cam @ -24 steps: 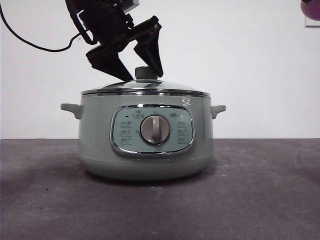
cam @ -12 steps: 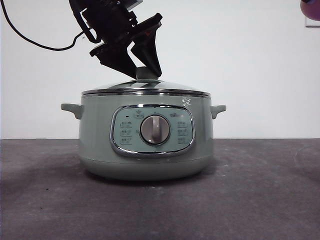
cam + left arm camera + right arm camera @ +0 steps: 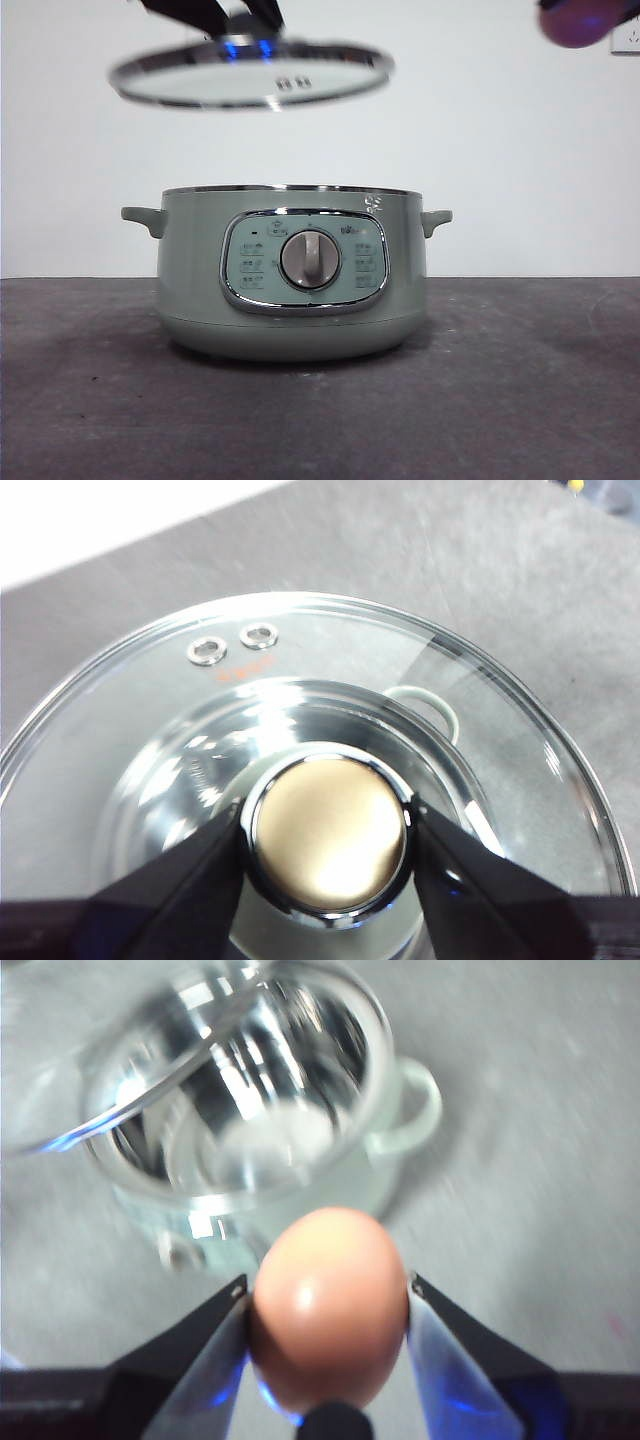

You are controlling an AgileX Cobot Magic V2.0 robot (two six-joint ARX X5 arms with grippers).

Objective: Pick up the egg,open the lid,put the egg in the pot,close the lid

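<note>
The pale green pot [image 3: 290, 270] stands open in the middle of the table. My left gripper [image 3: 328, 840] is shut on the lid's knob [image 3: 328, 842]. It holds the glass lid [image 3: 250, 78] level, well above the pot and a little to the left, and the gripper [image 3: 240, 18] is at the top edge of the front view. My right gripper [image 3: 328, 1295] is shut on the reddish-brown egg [image 3: 328, 1310], up in the air beside the open pot [image 3: 250, 1090]. The lid's rim [image 3: 60, 1110] shows blurred over the pot's far side.
A blurred dark and purple shape [image 3: 585, 20] is at the top right corner of the front view. The dark grey table [image 3: 520, 400] stretches on both sides of the pot. A white wall stands behind.
The left gripper has shut on the knob and lifted the lid off the pot, up and slightly left. The shape at the top right has come further into view.
</note>
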